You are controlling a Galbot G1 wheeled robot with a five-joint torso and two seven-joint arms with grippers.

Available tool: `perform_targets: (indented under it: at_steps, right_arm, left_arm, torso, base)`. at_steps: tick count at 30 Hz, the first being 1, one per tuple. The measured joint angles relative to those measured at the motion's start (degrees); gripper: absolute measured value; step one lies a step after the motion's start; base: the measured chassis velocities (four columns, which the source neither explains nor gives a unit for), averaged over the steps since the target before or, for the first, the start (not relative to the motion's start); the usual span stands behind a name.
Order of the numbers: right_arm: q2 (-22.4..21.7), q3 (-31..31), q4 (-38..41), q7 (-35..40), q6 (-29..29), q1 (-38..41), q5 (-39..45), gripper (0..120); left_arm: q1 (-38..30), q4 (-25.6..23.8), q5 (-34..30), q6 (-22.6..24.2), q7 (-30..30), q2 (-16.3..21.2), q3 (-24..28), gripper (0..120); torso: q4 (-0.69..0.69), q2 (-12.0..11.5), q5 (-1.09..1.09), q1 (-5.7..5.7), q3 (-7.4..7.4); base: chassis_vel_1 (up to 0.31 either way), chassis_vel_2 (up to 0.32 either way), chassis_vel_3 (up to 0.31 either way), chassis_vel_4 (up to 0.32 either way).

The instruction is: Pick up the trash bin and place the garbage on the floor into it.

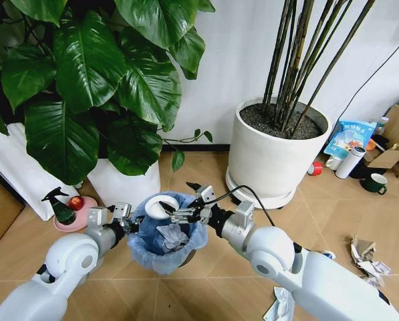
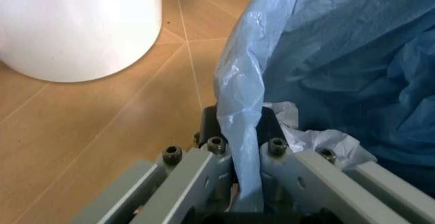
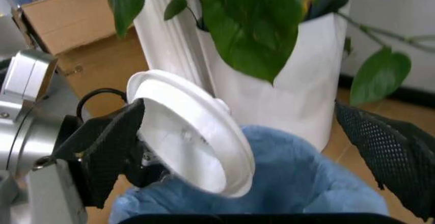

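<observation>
Left gripper (image 2: 246,193) pinched the bin (image 1: 164,235) rim at nine o'clock. Right gripper (image 1: 186,206), jaws spread over the mouth, had a white disc (image 3: 187,138) against one finger; best to drop it centrally, keeping the bin level.

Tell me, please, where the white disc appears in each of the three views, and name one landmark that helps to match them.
Head view: the white disc sits over the far left part of the trash bin rim, ahead of the right gripper.
Left wrist view: the disc is not in it; the left gripper pinches the bin's blue bag.
Right wrist view: the disc is tilted at centre, above the bag.
Shared landmark: the bin's blue bag.
</observation>
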Motion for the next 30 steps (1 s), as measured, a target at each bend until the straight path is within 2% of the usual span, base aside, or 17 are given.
perform_targets:
  at_steps: [3, 12, 21, 30]
  right_arm:
    - [-0.1, 0.6, 1.1, 1.3, -1.8, -0.5, 3.5, 100]
    - [-0.7, 1.4, 1.8, 1.3, -2.1, -2.2, 3.3, 100]
    - [-1.0, 2.3, 3.1, 5.0, -5.8, -2.9, 5.8, 100]
    - [-1.4, 3.8, 3.4, 4.8, -4.6, -3.9, 4.2, 100]
  left_arm:
    - [0.0, -0.1, -0.1, 0.0, 0.2, 0.2, -0.1, 0]
    - [0.2, -0.3, -0.1, -0.1, 0.4, 0.3, -0.2, 0]
    - [1.1, -0.5, 0.1, -0.2, 0.8, 0.5, -0.8, 0]
    - [1.8, -0.8, 0.3, -0.4, 0.8, 0.2, -1.0, 0]
  torso:
    - [0.00, 0.0, 0.00, 0.00, 0.00]
    - [-0.01, 0.0, 0.00, 0.00, 0.00]
    - [-0.01, 0.0, 0.00, 0.00, 0.00]
    - [-0.01, 0.0, 0.00, 0.00, 0.00]
  base:
    - [0.000, 0.000, 0.000, 0.000]
    - [0.000, 0.000, 0.000, 0.000]
    - [0.000, 0.000, 0.000, 0.000]
    - [0.000, 0.000, 0.000, 0.000]
